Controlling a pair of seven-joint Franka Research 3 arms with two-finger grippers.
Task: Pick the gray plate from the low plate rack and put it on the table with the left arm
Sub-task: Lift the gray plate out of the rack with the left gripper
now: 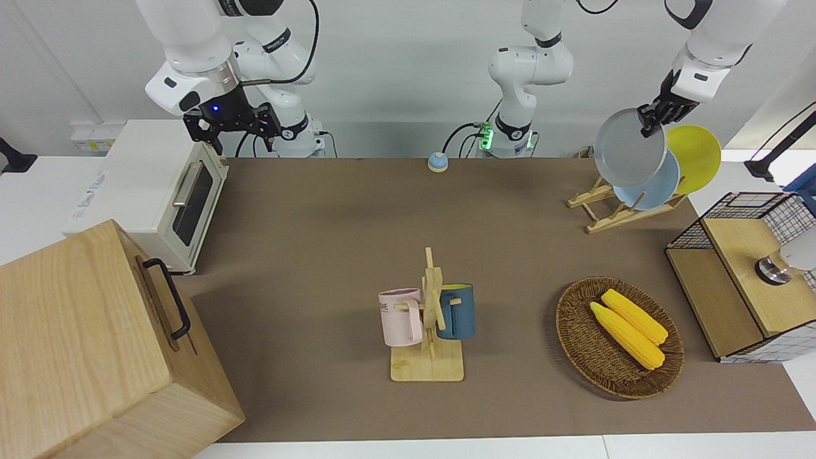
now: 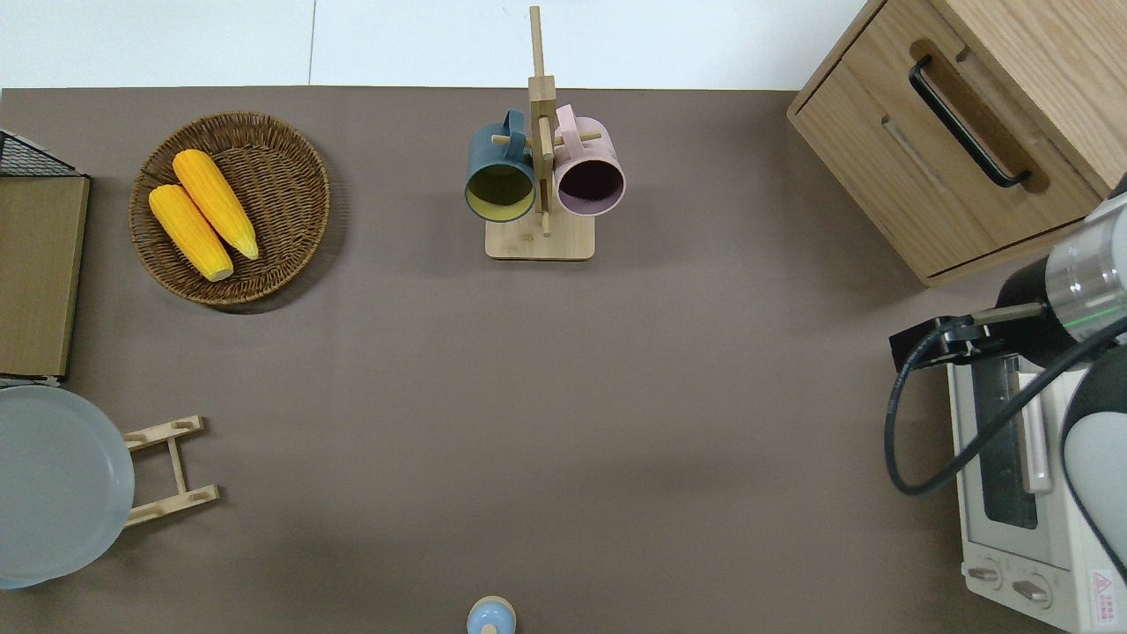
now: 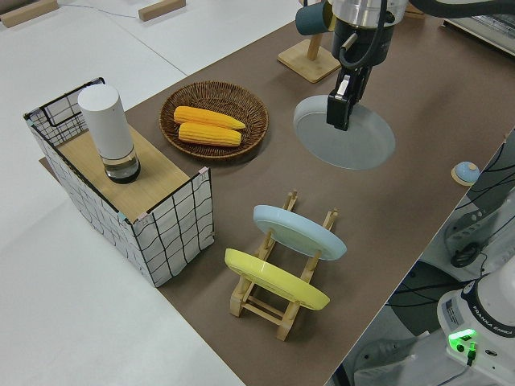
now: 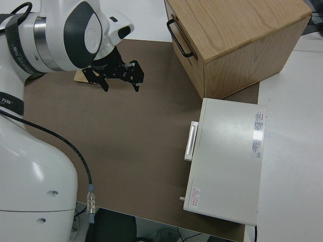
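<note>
**Gray plate lifted clear of the rack, not yet set down**

Above the low plate rack (image 1: 621, 207), at the left arm's end of the table, the left gripper (image 1: 651, 119) is clamped on the rim of the gray plate (image 1: 630, 147). It pinches the upper edge, so the plate hangs from the fingers with its face tilted. That edge grip looks chosen because a plate standing in a rack offers only its rim. The plate is up in the air, touching neither rack nor table (image 1: 357, 242). Seen from overhead, the plate (image 2: 53, 482) covers most of the rack, and only the rack's foot ends (image 2: 167, 471) stick out from under it.

Two plates remain in the rack's slots, leaning on the slats: the light blue plate (image 3: 299, 232) and, beside it toward the table's edge, the yellow plate (image 3: 275, 279). The slot the gray one would have filled appears open.

Farther from the robots sit a wicker basket (image 1: 577, 344) holding two corn cobs (image 1: 628, 326), and a mug stand (image 1: 433, 319) with a pink mug (image 1: 400, 317) and a blue mug (image 1: 456, 311). Bare tabletop lies between the rack and the mug stand, a likely place to lower the plate flat.

The right gripper (image 1: 233, 121) is parked, its fingers apart and holding nothing.
</note>
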